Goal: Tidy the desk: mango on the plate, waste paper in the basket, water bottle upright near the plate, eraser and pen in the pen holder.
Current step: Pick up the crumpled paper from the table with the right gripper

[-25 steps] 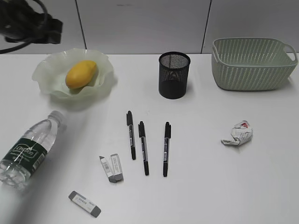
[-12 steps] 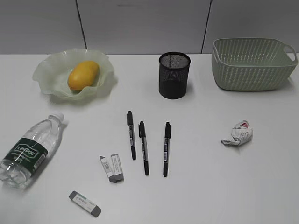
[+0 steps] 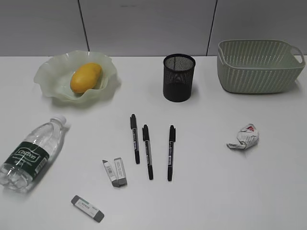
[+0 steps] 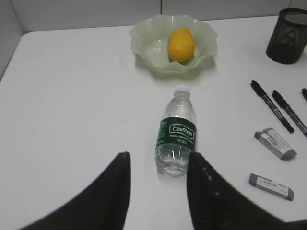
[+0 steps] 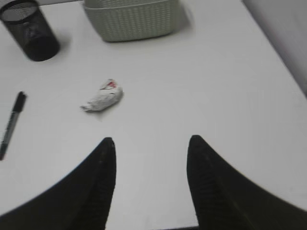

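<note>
The mango (image 3: 86, 77) lies in the pale green plate (image 3: 53, 69) at the back left; both show in the left wrist view, mango (image 4: 181, 44) and plate (image 4: 148, 36). The water bottle (image 3: 31, 152) lies on its side at the front left, cap toward the plate. My left gripper (image 4: 158, 160) is open and empty, above the desk just short of the bottle's base (image 4: 176, 139). Three black pens (image 3: 146, 151) and two erasers (image 3: 115, 171) lie mid-desk. The waste paper (image 3: 244, 136) lies right of them. My right gripper (image 5: 151, 143) is open and empty, short of the paper (image 5: 103, 100).
The black mesh pen holder (image 3: 178, 76) stands at the back middle. The green basket (image 3: 259, 64) stands at the back right. A lone eraser (image 3: 87, 208) lies near the front edge. Neither arm shows in the exterior view.
The left arm, at the upper left of the exterior view a second ago, has left that view. The mango stays in the plate. Nothing else moved.
</note>
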Controlling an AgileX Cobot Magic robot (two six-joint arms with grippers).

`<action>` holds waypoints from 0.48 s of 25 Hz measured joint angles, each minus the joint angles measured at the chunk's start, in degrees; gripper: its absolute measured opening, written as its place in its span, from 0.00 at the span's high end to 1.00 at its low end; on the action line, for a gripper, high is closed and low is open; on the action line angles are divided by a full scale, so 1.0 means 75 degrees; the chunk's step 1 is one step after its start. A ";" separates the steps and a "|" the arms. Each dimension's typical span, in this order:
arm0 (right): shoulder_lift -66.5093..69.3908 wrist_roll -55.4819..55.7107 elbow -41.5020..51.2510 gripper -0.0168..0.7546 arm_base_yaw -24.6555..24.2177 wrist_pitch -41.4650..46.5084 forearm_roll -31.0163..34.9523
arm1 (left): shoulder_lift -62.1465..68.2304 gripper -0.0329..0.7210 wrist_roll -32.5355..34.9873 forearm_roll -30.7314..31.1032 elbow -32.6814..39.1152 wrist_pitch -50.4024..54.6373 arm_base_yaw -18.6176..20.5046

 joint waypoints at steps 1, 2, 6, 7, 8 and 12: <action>0.0648 -0.0226 -0.0084 0.47 0.0000 -0.0247 0.0415 | -0.0020 0.57 -0.0009 0.0019 0.0000 0.0001 0.0037; 0.1408 -0.0410 -0.0190 0.47 0.0000 -0.0488 0.0742 | -0.0020 0.57 -0.0026 0.0021 0.0000 0.0001 0.0053; 0.4477 -0.0729 -0.0801 0.47 0.0179 -0.1228 0.1257 | -0.0020 0.57 -0.0034 0.0035 0.0000 0.0001 0.0095; 0.5220 -0.0746 -0.0950 0.47 0.0190 -0.1303 0.1351 | -0.0020 0.57 -0.0034 0.0035 0.0000 0.0001 0.0095; 0.6079 -0.0753 -0.1129 0.47 0.0199 -0.1361 0.1525 | -0.0020 0.57 -0.0034 0.0035 0.0000 0.0001 0.0095; 0.9141 -0.0758 -0.1707 0.47 0.0443 -0.1831 0.2328 | -0.0020 0.57 -0.0044 0.0035 0.0000 0.0001 0.0095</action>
